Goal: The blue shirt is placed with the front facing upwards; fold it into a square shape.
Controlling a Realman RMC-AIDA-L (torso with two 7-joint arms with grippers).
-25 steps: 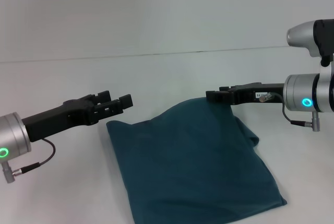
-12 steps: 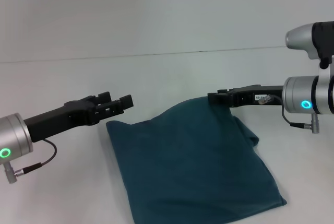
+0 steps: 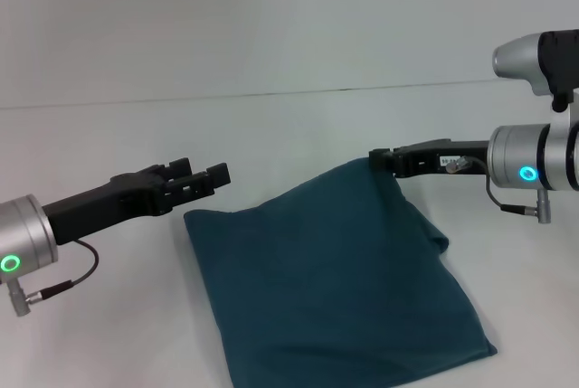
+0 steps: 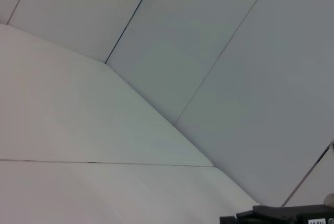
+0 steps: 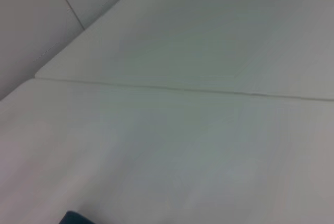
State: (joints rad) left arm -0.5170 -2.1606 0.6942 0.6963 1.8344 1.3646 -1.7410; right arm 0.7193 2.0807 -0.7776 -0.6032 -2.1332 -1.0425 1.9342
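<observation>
— Where's the shirt point(image 3: 339, 284) now?

— On the white table point(image 3: 271, 130), folded to a rough rectangle, its long axis running from the far corner by my right arm down toward me. No lettering shows on top.

— Which claw is nearer?

— The right gripper point(image 3: 378, 159). It sits at the shirt's far right corner, which peaks up to its tip; I judge it pinched on that cloth. The left gripper point(image 3: 210, 177) hovers just beyond the shirt's far left corner, fingers apart, holding nothing.

— So the next move?

— Probably laying that corner flat, then squaring the edges.
</observation>
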